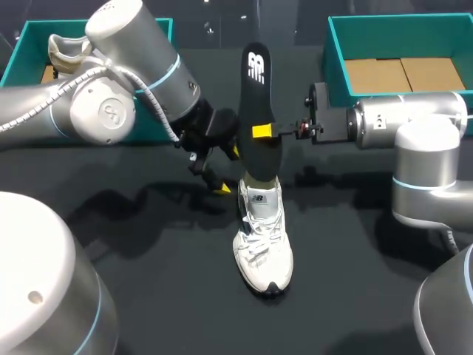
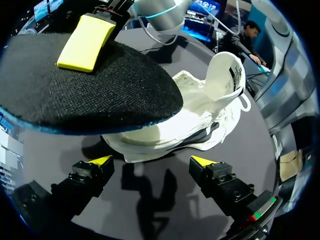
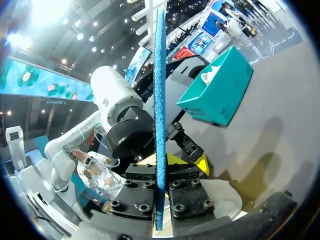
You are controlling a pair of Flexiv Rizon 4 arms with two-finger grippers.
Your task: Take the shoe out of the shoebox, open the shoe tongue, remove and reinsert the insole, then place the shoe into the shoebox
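Black desk [image 1: 148, 296] fills the head view. A white shoe [image 1: 263, 248] stands at frame centre, toe toward the lower edge. A black insole [image 1: 259, 111] rises upright above it, its lower end at the shoe's opening. The right claw [image 1: 262, 132], entering from the right, is clamped on the insole's middle. The left claw [image 1: 228, 170] hangs just left of the insole, fingers spread, holding nothing. At upper left a teal left box [image 1: 22, 52] holds a second shoe [image 1: 66, 52]. At upper right the teal right box [image 1: 336, 59] shows a cardboard floor.

From the left wrist, the left claw [image 2: 151, 161] is open, its yellow tips apart over bare desk. The shoe [image 2: 200, 115] is ahead of it, tongue raised. The insole [image 2: 75, 95] reaches over the shoe's opening, with a yellow finger [image 2: 86, 42] of the right claw flat against it.

From the right wrist, the insole [image 3: 159, 90] shows edge-on as a thin blue line, pinched between the right claw's [image 3: 160, 180] two fingers. The left arm [image 3: 120, 115] is just beyond it, and the left box [image 3: 220, 95] stands further off.
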